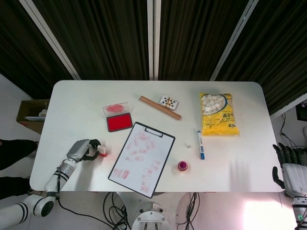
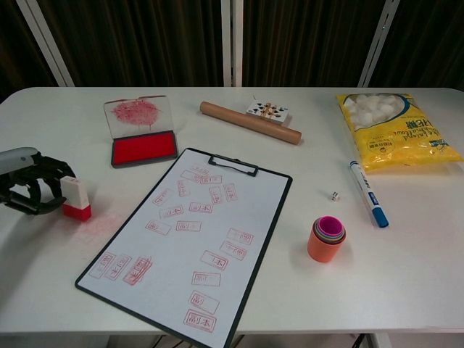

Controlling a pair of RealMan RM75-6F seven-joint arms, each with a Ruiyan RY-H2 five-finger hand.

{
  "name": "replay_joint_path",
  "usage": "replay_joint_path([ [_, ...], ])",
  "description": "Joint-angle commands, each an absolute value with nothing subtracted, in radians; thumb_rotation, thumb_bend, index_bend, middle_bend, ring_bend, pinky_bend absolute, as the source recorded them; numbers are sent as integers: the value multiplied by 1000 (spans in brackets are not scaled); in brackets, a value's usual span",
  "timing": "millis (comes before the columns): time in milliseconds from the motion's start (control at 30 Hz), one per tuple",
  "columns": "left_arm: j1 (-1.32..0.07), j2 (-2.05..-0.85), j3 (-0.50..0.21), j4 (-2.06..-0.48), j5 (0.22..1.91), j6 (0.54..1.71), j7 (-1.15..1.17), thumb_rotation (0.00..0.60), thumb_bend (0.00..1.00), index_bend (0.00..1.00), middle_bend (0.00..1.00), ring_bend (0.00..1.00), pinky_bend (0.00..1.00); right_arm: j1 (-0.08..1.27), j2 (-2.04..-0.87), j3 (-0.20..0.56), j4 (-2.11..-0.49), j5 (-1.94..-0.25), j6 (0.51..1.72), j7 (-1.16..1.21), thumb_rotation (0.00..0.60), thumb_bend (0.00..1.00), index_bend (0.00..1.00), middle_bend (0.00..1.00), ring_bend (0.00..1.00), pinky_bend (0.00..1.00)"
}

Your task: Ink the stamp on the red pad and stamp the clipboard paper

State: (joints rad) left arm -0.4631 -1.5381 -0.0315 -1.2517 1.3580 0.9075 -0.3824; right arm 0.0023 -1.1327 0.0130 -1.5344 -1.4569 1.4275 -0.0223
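The left hand (image 2: 29, 190) curls its fingers (image 2: 45, 196) around the upright stamp (image 2: 75, 199) on the bench (image 2: 406, 275), apparently to lift it toward the red pad (image 2: 144, 148) beyond.

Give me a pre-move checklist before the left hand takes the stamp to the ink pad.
1. Stamp upright on the table: ok.
2. Left hand around the stamp: fingers at its side, firm grip cannot tell.
3. Red ink pad lid open, ink exposed: ok.
4. Path from stamp to pad free of objects: ok.
5. Clipboard paper flat under its clip, with room between old marks: ok.
6. Right hand off the table's edge, clear of the work: ok.
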Motion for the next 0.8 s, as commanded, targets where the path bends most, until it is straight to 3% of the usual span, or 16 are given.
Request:
replay_joint_path([
  [33,-462,-1536,-31,-1252,1360,908,-385,600,439,444,447,390,580,2,-1133,13,-1534,-1457,1428,-22,600,566,0,0,0,0],
  [800,-455,-1533,-16,-1236,1395,915,-471,600,438,436,416,377,579,0,-1135,13,-1533,-1445,1422,-26,600,566,0,0,0,0],
])
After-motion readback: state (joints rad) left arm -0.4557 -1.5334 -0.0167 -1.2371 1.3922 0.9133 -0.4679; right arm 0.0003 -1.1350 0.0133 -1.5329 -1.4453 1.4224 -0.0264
